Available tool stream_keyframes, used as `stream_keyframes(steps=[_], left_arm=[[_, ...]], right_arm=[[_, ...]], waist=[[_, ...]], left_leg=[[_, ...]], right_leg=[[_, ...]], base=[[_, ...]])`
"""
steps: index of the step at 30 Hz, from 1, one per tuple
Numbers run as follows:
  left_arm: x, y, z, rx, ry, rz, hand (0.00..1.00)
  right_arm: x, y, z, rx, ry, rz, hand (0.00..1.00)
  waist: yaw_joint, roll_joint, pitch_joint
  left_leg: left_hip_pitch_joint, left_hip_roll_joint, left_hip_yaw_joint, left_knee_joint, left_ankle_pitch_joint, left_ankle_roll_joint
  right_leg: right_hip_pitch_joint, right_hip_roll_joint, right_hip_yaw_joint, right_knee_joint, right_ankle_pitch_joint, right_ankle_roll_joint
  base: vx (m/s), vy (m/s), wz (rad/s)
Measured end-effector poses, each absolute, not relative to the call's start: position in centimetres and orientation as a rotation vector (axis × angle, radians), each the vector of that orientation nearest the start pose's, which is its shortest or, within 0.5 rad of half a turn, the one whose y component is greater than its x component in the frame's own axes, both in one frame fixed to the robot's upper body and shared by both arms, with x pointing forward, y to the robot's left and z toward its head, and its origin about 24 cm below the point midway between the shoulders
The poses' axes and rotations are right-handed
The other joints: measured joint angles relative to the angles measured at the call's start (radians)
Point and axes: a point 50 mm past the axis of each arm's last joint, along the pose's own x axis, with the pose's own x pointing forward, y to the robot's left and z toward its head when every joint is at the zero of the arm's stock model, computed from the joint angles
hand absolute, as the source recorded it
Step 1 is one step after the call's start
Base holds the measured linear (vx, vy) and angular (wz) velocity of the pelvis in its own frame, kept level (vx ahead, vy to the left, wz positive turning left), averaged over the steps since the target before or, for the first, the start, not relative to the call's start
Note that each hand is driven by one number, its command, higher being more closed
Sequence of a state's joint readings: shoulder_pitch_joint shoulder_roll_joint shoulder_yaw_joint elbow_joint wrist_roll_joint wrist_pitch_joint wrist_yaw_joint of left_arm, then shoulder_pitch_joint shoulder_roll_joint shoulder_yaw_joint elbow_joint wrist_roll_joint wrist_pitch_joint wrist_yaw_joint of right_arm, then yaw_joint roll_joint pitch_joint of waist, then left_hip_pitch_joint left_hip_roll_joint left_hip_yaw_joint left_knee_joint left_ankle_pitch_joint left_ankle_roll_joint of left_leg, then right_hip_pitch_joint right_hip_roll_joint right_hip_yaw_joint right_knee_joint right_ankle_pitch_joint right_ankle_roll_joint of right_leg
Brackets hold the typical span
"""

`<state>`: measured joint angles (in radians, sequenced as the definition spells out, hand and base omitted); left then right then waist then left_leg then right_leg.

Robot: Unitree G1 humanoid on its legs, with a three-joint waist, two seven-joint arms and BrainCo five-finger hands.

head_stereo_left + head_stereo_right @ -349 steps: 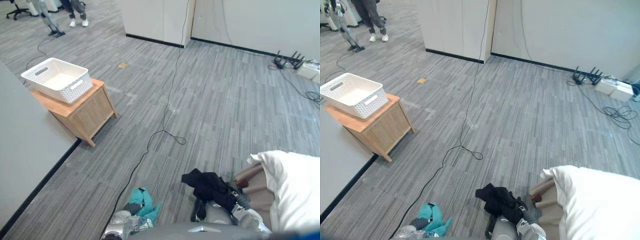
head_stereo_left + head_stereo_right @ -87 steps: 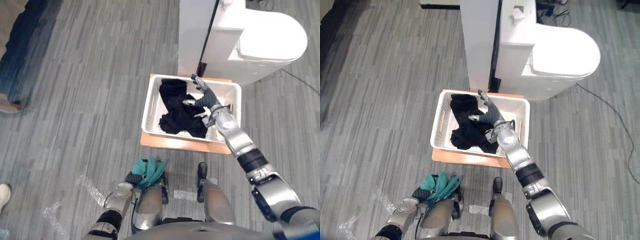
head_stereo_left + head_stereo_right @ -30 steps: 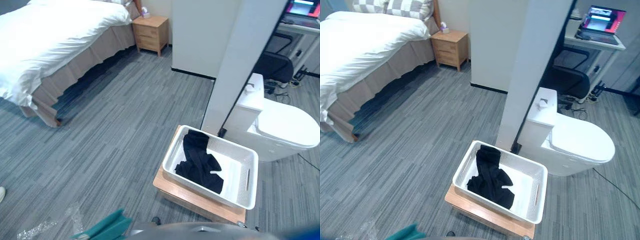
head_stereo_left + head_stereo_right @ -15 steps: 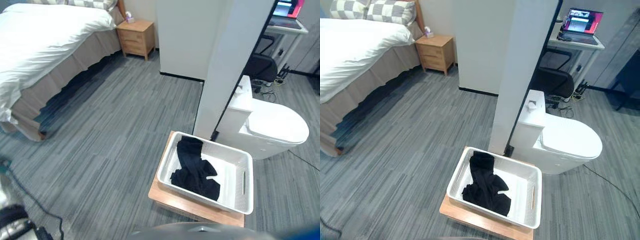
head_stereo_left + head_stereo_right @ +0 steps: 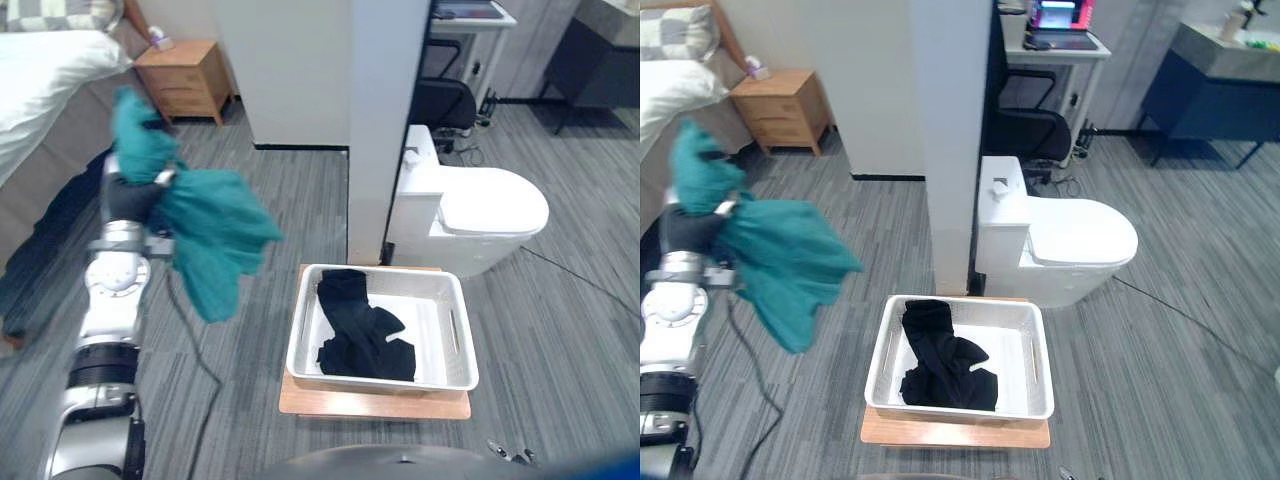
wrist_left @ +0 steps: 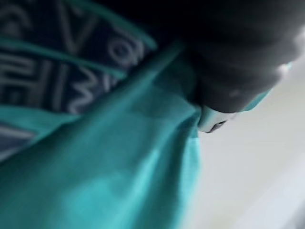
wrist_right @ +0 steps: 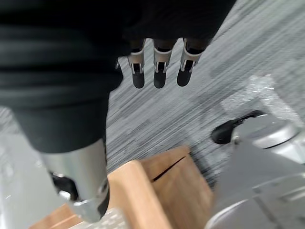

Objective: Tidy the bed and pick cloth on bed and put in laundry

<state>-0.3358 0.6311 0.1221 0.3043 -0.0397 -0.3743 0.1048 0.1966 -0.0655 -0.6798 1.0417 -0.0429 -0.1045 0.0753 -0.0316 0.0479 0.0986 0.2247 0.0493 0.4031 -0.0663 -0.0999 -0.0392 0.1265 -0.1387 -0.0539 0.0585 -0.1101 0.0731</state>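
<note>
**Left.** The left robot hand [image 5: 125, 197] is held up at chest height over the floor. It is clear of the bed [image 5: 40, 62], which lies at the far left. Its fingers are closed on a bunched teal cloth [image 5: 212, 238]. Part of the cloth stands above the hand and the rest hangs free below and toward the basket. The cloth touches neither floor nor basket.

**Centre.** A white basket [image 5: 458, 336] sits on a low wooden worktop [image 5: 375, 405], taking up nearly all of its top. A black cloth [image 5: 362, 335] lies inside, along the basket's left half. The right half is bare.

**Right.** The right robot hand [image 7: 160, 71] hangs low with fingers straight and holds nothing. A wooden edge, probably the worktop, lies near it.

**Step in hand.** Judged as the carry to laundry: one cloth is already deposited and the second is in the air just left of the basket.

**Next move.** The left arm would need to swing right until the cloth hangs over the basket's opening, then lower and release it. The loose tail is wide, so it may drape over the left rim unless the hand goes well inside the rim.

**Writing.** The left wrist view shows pale lettering on a dark band of the teal cloth, too blurred to read. No other legible marking is found.
</note>
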Motion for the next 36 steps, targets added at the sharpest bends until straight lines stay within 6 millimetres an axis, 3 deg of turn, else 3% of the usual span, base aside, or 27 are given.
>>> stream_keyframes(steps=[5, 8, 18, 25, 30, 36], left_arm=[[30.2, 27.2, 18.5, 0.537, -0.578, 0.132, 1.0], [29.5, 25.2, 20.4, 0.515, -0.697, 0.071, 1.0], [27.2, 21.7, 23.6, 0.517, -0.911, -0.127, 1.0], [27.0, 17.0, 24.4, 0.432, -0.923, -0.291, 1.0], [28.0, 15.5, 25.0, 0.463, -0.88, -0.297, 1.0], [28.6, 14.6, 24.4, 0.526, -0.838, -0.266, 1.0]], right_arm=[[2.5, -25.1, -15.8, 0.221, 1.1, -0.606, 0.0], [2.5, -24.7, -16.0, 0.218, 1.118, -0.594, 0.0], [2.1, -24.3, -16.2, 0.197, 1.15, -0.602, 0.0], [1.8, -23.8, -16.3, 0.16, 1.177, -0.568, 0.0], [1.1, -23.6, -16.4, 0.158, 1.197, -0.566, 0.0], [-0.3, -23.2, -16.5, 0.168, 1.238, -0.573, 0.0]], waist=[[-0.026, 0.002, -0.001], [-0.028, -0.001, 0.0], [-0.037, -0.002, -0.002], [-0.061, 0.008, -0.016], [-0.094, 0.013, -0.02], [-0.105, 0.008, -0.016]], left_leg=[[0.0, 0.002, 0.025, 0.0, -0.001, -0.001], [0.002, 0.003, 0.029, 0.0, -0.002, -0.002], [0.011, 0.003, 0.076, 0.017, -0.011, -0.007], [0.028, 0.004, 0.108, 0.017, -0.012, -0.009], [0.038, 0.003, 0.135, 0.017, -0.014, -0.012], [0.036, 0.003, 0.138, 0.015, -0.014, -0.012]], right_leg=[[-0.016, 0.007, 0.036, -0.002, 0.0, 0.0], [-0.021, 0.01, 0.069, 0.0, 0.0, 0.0], [-0.04, 0.022, 0.156, 0.01, 0.002, 0.003], [-0.046, 0.032, 0.206, 0.012, 0.006, 0.011], [-0.051, 0.036, 0.235, 0.009, 0.012, 0.02], [-0.057, 0.035, 0.245, 0.007, 0.016, 0.026]], base=[[-0.02, -0.015, -0.2], [-0.03, 0.008, -0.06], [-0.04, 0.002, -0.16], [-0.03, -0.007, -0.16], [-0.03, -0.007, -0.21], [-0.01, -0.003, -0.04]])
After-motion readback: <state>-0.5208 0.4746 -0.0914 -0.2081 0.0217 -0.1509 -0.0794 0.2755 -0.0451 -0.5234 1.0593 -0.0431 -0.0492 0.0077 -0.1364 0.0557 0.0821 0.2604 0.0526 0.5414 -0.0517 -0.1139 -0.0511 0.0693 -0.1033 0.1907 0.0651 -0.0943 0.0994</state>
